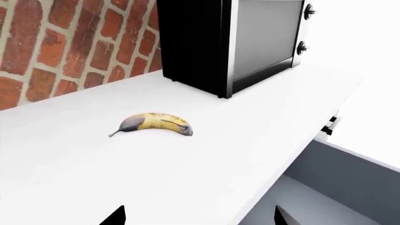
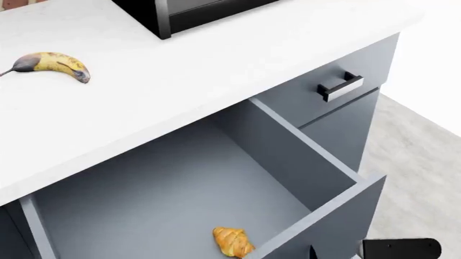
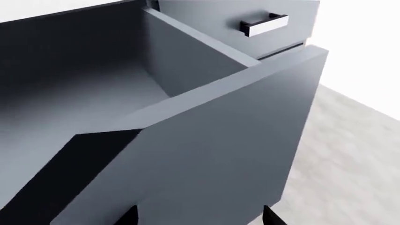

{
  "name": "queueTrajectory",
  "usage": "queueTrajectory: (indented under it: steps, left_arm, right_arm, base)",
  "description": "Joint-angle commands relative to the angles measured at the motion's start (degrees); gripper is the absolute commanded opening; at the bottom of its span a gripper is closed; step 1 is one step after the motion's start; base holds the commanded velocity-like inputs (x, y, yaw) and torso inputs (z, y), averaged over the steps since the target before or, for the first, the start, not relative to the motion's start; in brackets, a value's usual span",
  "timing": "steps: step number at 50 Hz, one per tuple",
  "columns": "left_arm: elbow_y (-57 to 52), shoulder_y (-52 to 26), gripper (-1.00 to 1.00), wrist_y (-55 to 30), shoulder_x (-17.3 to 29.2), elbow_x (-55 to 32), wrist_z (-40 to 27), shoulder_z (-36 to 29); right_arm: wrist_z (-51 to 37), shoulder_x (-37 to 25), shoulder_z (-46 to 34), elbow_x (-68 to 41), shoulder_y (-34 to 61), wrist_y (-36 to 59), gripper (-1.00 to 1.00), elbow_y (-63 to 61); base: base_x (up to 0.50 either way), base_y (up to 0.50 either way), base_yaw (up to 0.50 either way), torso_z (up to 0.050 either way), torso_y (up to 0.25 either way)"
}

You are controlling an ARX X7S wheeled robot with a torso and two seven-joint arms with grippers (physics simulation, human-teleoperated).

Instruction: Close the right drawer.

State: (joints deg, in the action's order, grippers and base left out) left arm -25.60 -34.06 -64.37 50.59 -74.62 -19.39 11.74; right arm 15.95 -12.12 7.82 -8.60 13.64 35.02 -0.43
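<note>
The left drawer (image 2: 306, 156) stands pulled far out under the white counter; its flat slate-grey front (image 2: 327, 218) is nearest me and its bar handle is hidden. A small orange croissant (image 2: 232, 242) lies inside near the front. My right gripper (image 3: 200, 216) is open, its fingertips spread wide just outside the drawer front (image 3: 218, 154); it shows at the bottom edge of the head view (image 2: 336, 253). My left gripper (image 1: 198, 218) is open and empty above the counter edge, with the drawer's inside (image 1: 325, 201) below it. It is out of the head view.
A closed matching drawer front with a bar handle (image 2: 340, 86) sits to the right, also in the right wrist view (image 3: 263, 24). On the white counter (image 2: 180, 81) lie a spotted banana (image 2: 51, 63) and a black microwave (image 1: 237, 37). A brick wall (image 1: 69, 42) is behind it.
</note>
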Motion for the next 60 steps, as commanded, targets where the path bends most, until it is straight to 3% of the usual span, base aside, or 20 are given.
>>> queueTrajectory:
  steps: [1, 16, 36, 45, 60]
  left_arm:
    - [0.3, -0.2, 1.0, 0.2, 0.4, -0.1, 0.2, 0.0]
    - [0.5, -0.7, 1.0, 0.1, 0.6, -0.4, -0.2, -0.5]
    - [0.6, -3.4, 1.0, -1.1, 0.7, -2.5, -2.3, -1.6]
    - [0.4, -2.8, 1.0, -0.9, 0.7, -2.6, -2.2, -1.6]
    - [0.3, -2.6, 1.0, -0.9, 1.3, -3.9, -2.7, -0.9]
  right_arm:
    - [3.5, 2.1, -6.0, -4.1, 4.2, 1.1, 1.0, 4.2]
    - [5.8, 4.3, -11.7, -3.2, 11.1, -0.5, 1.0, 14.5]
    - [9.8, 10.5, -16.5, -2.0, 25.0, -18.7, 1.0, 47.4]
    - [11.7, 8.1, -17.6, -4.0, 23.4, -11.8, 1.0, 39.5]
    - [10.4, 7.5, -14.8, -7.8, 19.7, -14.1, 1.0, 35.7]
  base:
    - [0.0, 0.0, 0.0, 0.0, 0.0]
    - [0.0, 0.0, 0.0, 0.0, 0.0]
    - [0.0, 0.0, 0.0, -0.001, 0.0]
    - [0.0, 0.0, 0.0, 0.0, 0.0]
    - [0.0, 0.0, 0.0, 0.0, 0.0]
